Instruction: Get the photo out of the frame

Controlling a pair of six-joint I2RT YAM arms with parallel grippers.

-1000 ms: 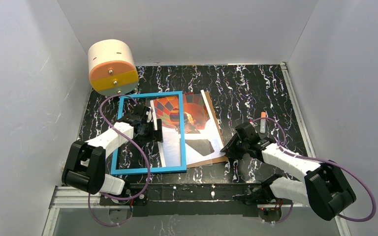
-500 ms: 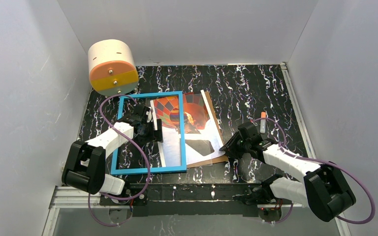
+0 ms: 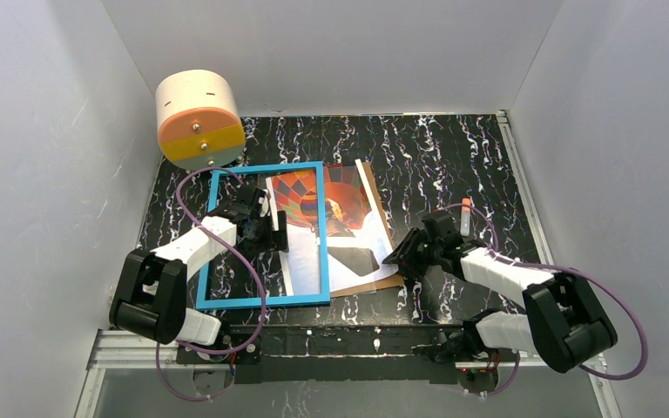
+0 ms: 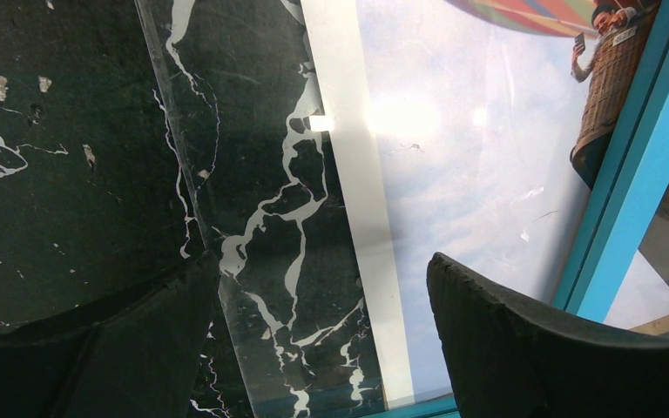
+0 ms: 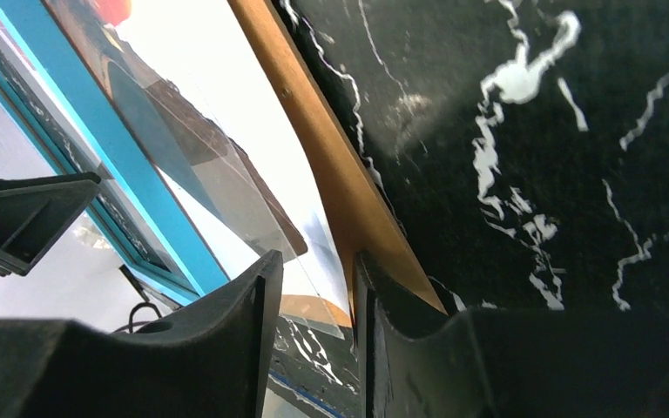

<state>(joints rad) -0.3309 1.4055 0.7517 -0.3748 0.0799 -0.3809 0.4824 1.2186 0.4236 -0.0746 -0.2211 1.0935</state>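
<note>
Left pincer (image 4: pixel 324 266) hangs wide open and empty inside the blue frame (image 3: pixel 261 301), its jaws spread above a clear pane (image 4: pixel 253 131) and the white margin of the photo (image 3: pixel 348 205). Right pincer (image 5: pixel 318 257) sits low at the near right corner of the stack, jaws only a narrow gap apart at the corner of the brown backing board (image 5: pixel 327 148). Whether they pinch anything there cannot be told. The photo lies on that board on the dark marbled surface (image 3: pixel 453 157), its left part beneath the frame's right rail and its right part sticking out free, its near right corner bent up. It looks like a thin glossy print: very light, floppy, slick, and quick to crease if nipped hard or bent sharply. Curled up off the board at that corner, it offers a lip to get a finger beneath, so the exposed right-hand white border near a corner seems the best hold, with a gentle pinch that catches the print alone. Drawing it sideways and flat, away from the rail, would likely suit better than lifting, with the frame held down.
</note>
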